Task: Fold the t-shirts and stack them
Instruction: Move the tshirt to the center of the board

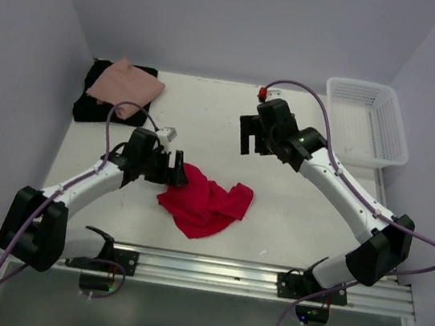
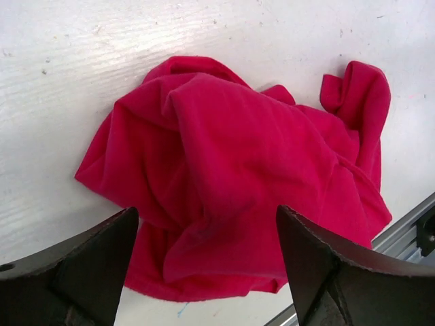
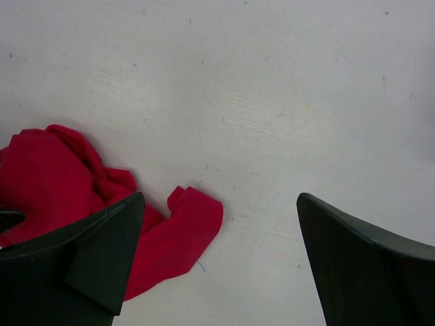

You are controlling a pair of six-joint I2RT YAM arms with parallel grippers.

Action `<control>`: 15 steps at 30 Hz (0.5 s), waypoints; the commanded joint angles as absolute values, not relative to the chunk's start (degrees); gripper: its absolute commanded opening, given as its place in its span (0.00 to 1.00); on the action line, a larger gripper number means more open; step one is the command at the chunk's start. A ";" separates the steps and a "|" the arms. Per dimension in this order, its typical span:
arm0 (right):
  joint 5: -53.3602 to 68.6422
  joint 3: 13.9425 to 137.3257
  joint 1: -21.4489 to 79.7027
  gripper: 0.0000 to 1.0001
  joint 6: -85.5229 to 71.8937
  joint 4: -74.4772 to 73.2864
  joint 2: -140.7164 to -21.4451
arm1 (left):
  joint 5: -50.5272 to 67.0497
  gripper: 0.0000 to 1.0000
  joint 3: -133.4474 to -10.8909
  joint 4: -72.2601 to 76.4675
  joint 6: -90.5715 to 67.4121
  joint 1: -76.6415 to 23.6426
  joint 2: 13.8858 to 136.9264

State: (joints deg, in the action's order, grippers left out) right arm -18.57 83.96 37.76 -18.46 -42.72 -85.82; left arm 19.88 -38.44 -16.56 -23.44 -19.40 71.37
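Note:
The bright red t-shirt (image 1: 206, 201) lies crumpled in a heap at the table's front middle. It fills the left wrist view (image 2: 238, 183) and shows at the left of the right wrist view (image 3: 68, 197). My left gripper (image 1: 174, 173) is open and empty, hovering at the heap's left edge. My right gripper (image 1: 247, 137) is open and empty, raised above the table behind and right of the heap. The salmon-pink t-shirt (image 1: 127, 83) lies folded on top of the black t-shirt (image 1: 96, 105) at the back left.
A white lattice basket (image 1: 367, 122) stands at the back right. A metal rail (image 1: 266, 277) runs along the table's near edge. Grey walls close in the left, back and right sides.

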 commanded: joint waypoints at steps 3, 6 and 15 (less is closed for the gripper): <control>-19.25 81.83 37.79 0.99 -20.04 -42.19 -83.41 | 19.42 0.82 -39.02 -8.45 -26.37 -21.79 74.53; -19.16 80.43 37.79 0.99 -20.13 -42.10 -82.88 | 19.60 0.77 -38.94 -6.08 -26.89 -23.11 76.90; -16.09 74.71 37.79 0.99 -21.44 -40.26 -82.00 | 20.39 0.25 -40.60 -2.72 -27.07 -24.26 82.09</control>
